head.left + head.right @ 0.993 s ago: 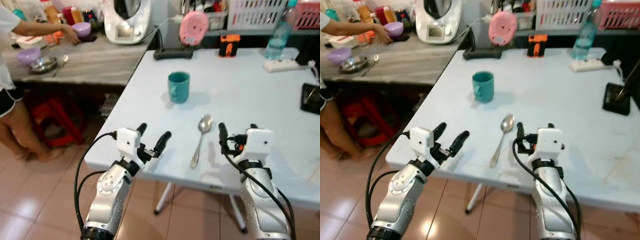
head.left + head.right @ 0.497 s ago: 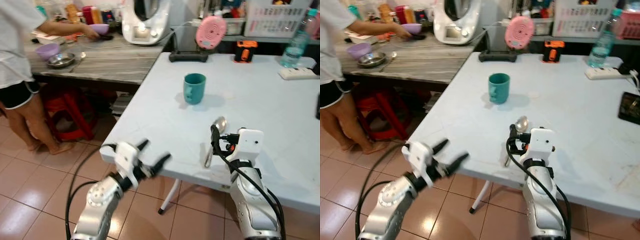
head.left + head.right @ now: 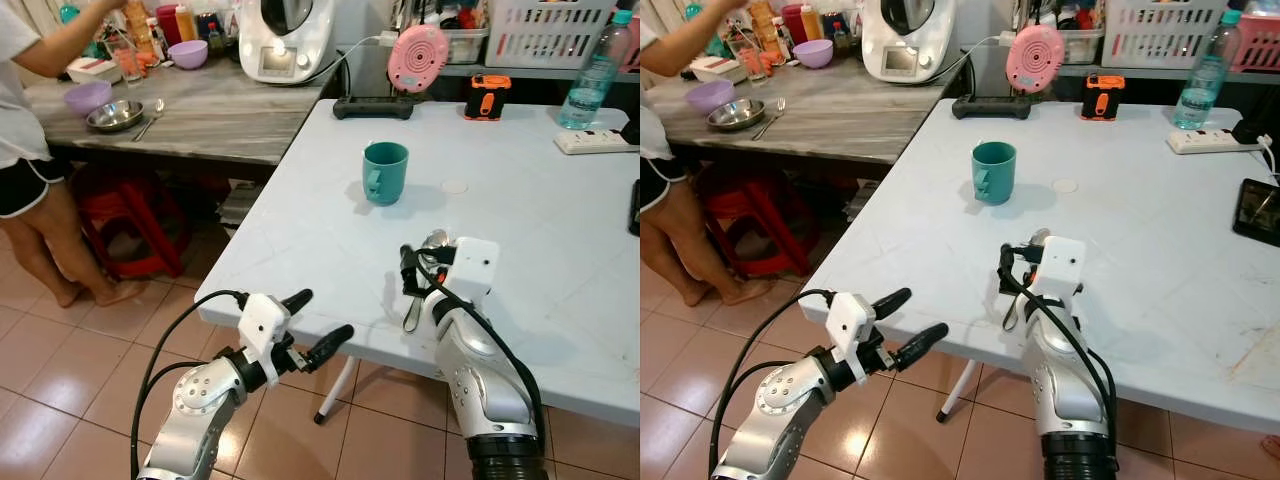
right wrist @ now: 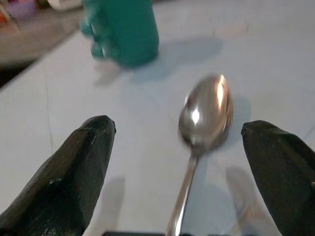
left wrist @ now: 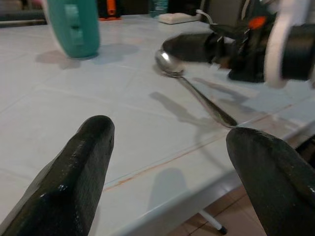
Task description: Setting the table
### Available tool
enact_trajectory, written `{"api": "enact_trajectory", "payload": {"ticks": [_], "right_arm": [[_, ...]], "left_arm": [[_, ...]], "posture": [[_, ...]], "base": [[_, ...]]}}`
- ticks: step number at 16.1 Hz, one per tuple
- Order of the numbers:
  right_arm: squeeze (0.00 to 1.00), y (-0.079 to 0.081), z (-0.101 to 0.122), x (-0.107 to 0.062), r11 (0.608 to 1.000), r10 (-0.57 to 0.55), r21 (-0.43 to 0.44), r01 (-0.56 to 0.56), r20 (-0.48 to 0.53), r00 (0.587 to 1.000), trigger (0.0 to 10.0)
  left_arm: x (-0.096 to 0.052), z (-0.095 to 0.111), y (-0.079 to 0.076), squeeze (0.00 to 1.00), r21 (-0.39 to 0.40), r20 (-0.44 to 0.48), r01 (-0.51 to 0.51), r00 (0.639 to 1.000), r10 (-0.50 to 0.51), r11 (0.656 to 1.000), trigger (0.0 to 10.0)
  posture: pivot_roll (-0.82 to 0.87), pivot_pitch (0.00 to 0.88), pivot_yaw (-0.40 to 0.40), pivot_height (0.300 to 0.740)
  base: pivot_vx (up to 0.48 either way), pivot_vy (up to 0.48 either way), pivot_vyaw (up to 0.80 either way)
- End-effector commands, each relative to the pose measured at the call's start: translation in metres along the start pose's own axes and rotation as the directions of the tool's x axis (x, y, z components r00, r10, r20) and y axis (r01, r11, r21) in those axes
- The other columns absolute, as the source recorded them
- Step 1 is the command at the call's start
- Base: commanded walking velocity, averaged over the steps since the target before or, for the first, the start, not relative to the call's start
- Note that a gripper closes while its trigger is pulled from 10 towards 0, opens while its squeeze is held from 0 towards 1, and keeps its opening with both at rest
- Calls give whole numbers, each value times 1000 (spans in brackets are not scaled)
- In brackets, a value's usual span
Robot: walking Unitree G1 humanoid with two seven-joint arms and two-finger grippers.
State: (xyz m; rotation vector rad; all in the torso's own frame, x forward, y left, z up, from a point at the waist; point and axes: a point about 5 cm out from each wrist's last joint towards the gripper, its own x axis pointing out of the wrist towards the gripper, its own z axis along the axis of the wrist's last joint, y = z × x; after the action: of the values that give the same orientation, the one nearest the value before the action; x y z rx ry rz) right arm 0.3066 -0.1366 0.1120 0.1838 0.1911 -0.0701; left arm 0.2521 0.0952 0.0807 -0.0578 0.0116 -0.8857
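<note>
On the pale blue worktop, a metal spoon lies flat near the front edge, its bowl pointing toward a teal mug that stands upright further back. The right tool sits directly over the spoon's handle, its two black fingers spread wide to either side of the bowl and holding nothing. The left tool hovers off the front corner of the worktop, out past the spoon's handle end, also spread open and empty.

The step in hand looks like picking up the spoon. To do it well, the right tool should drop low until the fingertips almost brush the worktop, then close across the narrow handle rather than the wide bowl. A thin, flat spoon slips easily, so the closing should be slow and centred. The wrist view is blurred, so whether the fingers already touch the surface is hard to judge.

Beyond the mug, a person stands at a grey counter carrying bowls and bottles, well apart from the spoon.
</note>
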Motion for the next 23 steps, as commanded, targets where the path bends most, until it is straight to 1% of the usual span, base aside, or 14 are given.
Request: {"api": "enact_trajectory", "payload": {"ticks": [1,2,3,6,7,8,10,12,14,15,20,23], "right_arm": [[0,3,-1,1,1000,-6,0,6,-28,1000,10000],[0,2,-4,2,1000,-10,-12,9,-58,998,10000],[0,0,-9,4,999,-33,-43,28,-104,994,10000],[0,0,-10,8,997,-48,-64,40,-121,991,10000],[0,1,-11,11,996,-56,-73,46,-131,990,3765],[0,2,-13,15,996,-58,-76,47,-149,987,0],[0,5,-13,21,995,-61,-91,47,-159,985,0],[0,9,-15,25,994,-43,-110,24,-179,983,0],[0,7,-19,26,991,-51,-135,25,-197,979,0],[0,5,-24,26,987,-54,-161,19,-214,975,0],[0,7,-37,23,984,-13,-176,-35,-266,964,0],[0,-2,-42,20,975,-21,-218,-40,-269,963,0]], "left_arm": [[2,3,1,0,14,10,14,1000,-14,1000,10000],[3,3,0,0,15,14,16,1000,-17,1000,10000],[5,4,-1,0,15,20,21,1000,-22,1000,10000],[8,6,-1,0,13,28,28,999,-28,1000,10000],[10,6,-1,0,10,31,31,999,-31,999,10000],[11,6,-1,0,7,33,32,999,-32,999,10000],[13,7,-1,0,4,37,35,999,-35,999,10000],[15,7,-1,0,2,40,31,999,-31,1000,10000],[16,8,-2,0,0,46,27,999,-27,1000,10000],[16,8,-3,0,-1,48,27,998,-27,1000,10000],[16,6,-3,0,2,46,31,998,-31,1000,10000],[17,7,-2,0,7,46,32,998,-33,999,10000]], "posture": [[-130,34,81,740],[-133,34,81,740],[-139,34,82,740],[-146,35,84,740],[-150,36,86,740],[-154,35,89,740],[-155,35,88,740],[-157,37,89,740],[-154,36,88,740],[-152,38,86,740],[-156,40,89,740],[-157,39,89,740]], "base": [[0,0,0],[0,0,0],[0,0,0],[0,0,0],[0,0,0],[0,0,0],[0,0,0],[0,0,0],[0,0,0],[0,0,0],[0,0,0],[0,0,0]]}}
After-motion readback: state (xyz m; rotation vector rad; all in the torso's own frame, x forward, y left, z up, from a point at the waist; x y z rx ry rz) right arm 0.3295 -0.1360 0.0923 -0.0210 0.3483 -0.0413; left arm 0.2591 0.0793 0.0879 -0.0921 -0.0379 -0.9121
